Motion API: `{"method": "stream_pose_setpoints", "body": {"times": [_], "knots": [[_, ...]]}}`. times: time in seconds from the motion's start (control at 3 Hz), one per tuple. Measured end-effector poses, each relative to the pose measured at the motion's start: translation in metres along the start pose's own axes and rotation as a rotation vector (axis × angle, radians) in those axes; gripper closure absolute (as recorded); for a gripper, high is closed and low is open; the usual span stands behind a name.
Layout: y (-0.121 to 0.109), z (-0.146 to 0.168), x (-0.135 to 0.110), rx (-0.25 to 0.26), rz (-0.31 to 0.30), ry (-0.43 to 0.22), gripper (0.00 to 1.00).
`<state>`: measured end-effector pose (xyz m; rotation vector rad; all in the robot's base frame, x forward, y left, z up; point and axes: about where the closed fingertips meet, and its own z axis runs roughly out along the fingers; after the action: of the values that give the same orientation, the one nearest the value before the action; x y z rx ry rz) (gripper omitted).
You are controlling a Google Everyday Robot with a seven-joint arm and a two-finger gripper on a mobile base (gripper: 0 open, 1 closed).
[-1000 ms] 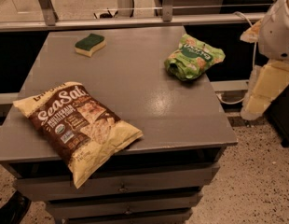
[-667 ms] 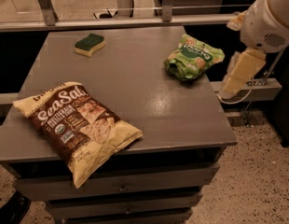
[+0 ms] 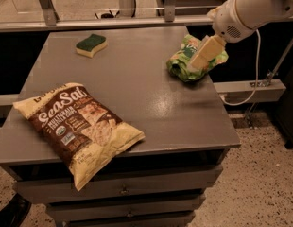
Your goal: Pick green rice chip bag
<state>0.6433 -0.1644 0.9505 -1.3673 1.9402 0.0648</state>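
Note:
The green rice chip bag (image 3: 178, 64) lies crumpled on the grey table (image 3: 146, 98), near its far right edge. It is bright green with a darker logo, partly hidden by my arm. My gripper (image 3: 197, 63) reaches in from the upper right on a white arm and hangs right over the bag, in front of its middle. I cannot tell whether it touches the bag.
A large cream-and-brown Sea Salt chip bag (image 3: 78, 126) lies at the table's front left, overhanging the edge. A green-and-yellow sponge (image 3: 90, 45) sits at the far left. Drawers (image 3: 123, 190) are under the tabletop. A metal rail (image 3: 113, 22) runs behind, and a white cable (image 3: 253, 74) hangs at right.
My arm has swung left and toward the table's far side from beside the table's right edge to over the green bag. The bag, sponge and Sea Salt bag have not moved.

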Motion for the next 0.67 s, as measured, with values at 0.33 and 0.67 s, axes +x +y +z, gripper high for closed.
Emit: {"method": "stream_pose_setpoints", "body": {"times": [0.33,0.67], "knots": [[-0.014,0.062,0.005,-0.051,0.158,-0.042,0.0],[-0.017,0.099,0.018,-0.092,0.29,-0.049,0.0]]}}
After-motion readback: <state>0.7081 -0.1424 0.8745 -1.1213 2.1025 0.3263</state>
